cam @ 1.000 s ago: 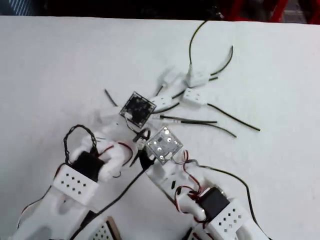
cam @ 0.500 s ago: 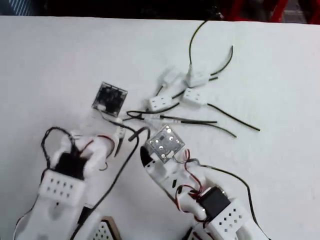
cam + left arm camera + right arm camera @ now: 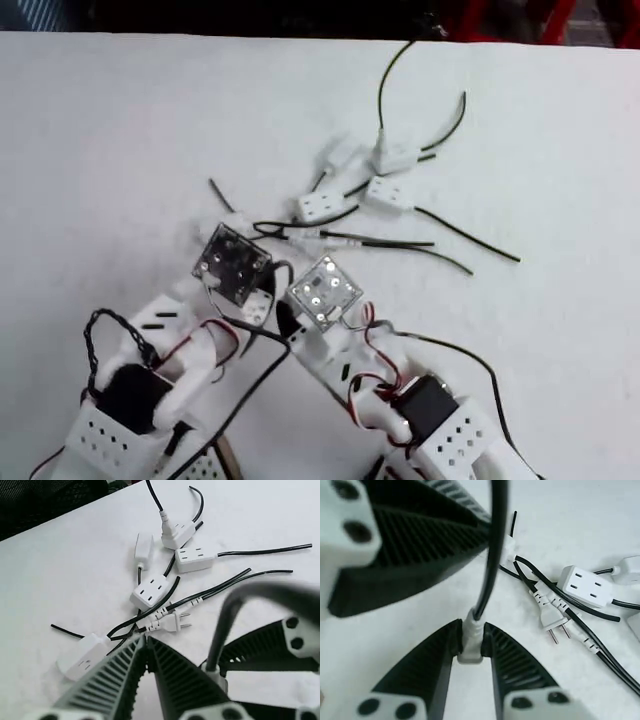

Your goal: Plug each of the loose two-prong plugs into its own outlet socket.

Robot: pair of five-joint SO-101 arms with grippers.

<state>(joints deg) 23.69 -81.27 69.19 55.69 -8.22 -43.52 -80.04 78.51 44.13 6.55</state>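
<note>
White plug body on thick black cord: clamped in right claw, low over the white bench, cord looping up out of the grip. Couldn't see prongs, hidden under the fingers, so couldn't confirm their heading. Left claw: closed tip to tip, nothing in it, sat just beside right claw and near a small white outlet block. Spotted a loose white two-prong plug lying flat on the bench, prongs bare, near a white socket block but not in its slots. Saw a second white socket block farther out, slots free.

Read it as the carry-and-align step: one plug in hand, at least one more left to do. To do it well: needed to square the prongs to one slot pair before any push, so worth turning the wrist to bring blades parallel with the slots. Judged the blocks light and unanchored; expected them to skate. Best to pin the target block with left claw from its cord end. Had to push straight along the prong axis, slowly, no side load. Noted the cord loop passing close to left claw; risked a snag, so needed slack kept clear.
</note>
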